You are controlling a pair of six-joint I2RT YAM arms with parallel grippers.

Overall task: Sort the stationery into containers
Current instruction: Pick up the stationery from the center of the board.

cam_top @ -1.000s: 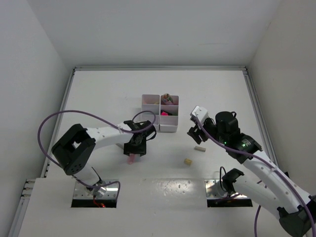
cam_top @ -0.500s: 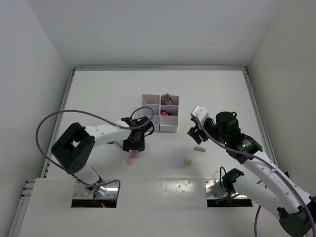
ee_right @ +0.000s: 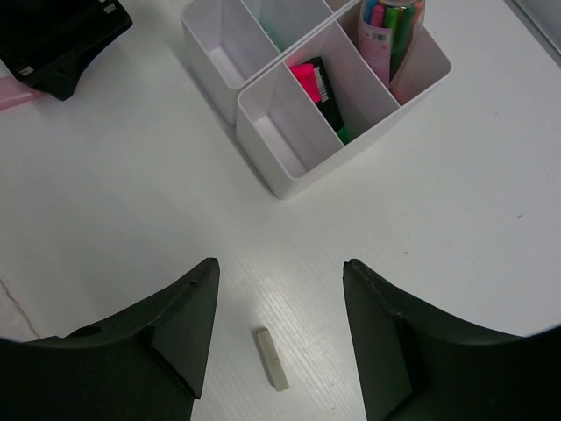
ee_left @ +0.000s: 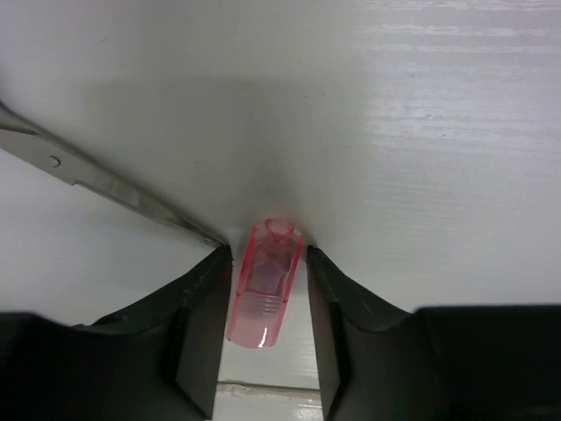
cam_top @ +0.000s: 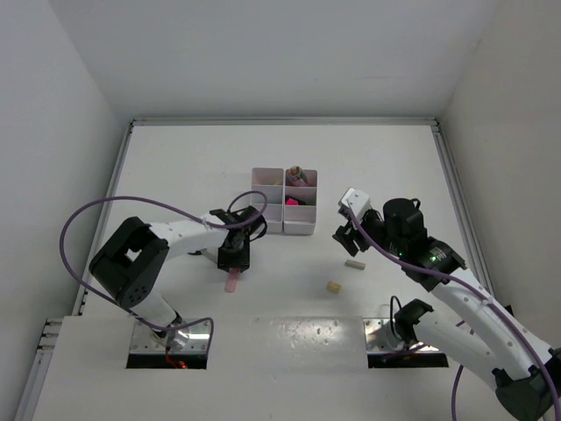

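Our left hand [ee_left: 267,254] is closing around one end of the pink stick [ee_left: 261,298], low over the tabletop [ee_left: 421,132], toward its near edge and left of the middle. The right hand [ee_right: 280,267] is open above an eraser [ee_right: 271,358]. If held by its end only, the stick may swing or slip before it reaches the tray [ee_right: 256,145]. The scissors [ee_left: 105,180] lie against one finger and could be dragged along.

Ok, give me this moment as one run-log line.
left gripper: straddling pink highlighter, not yet gripped | right gripper: open, above beige eraser | tray: partly filled
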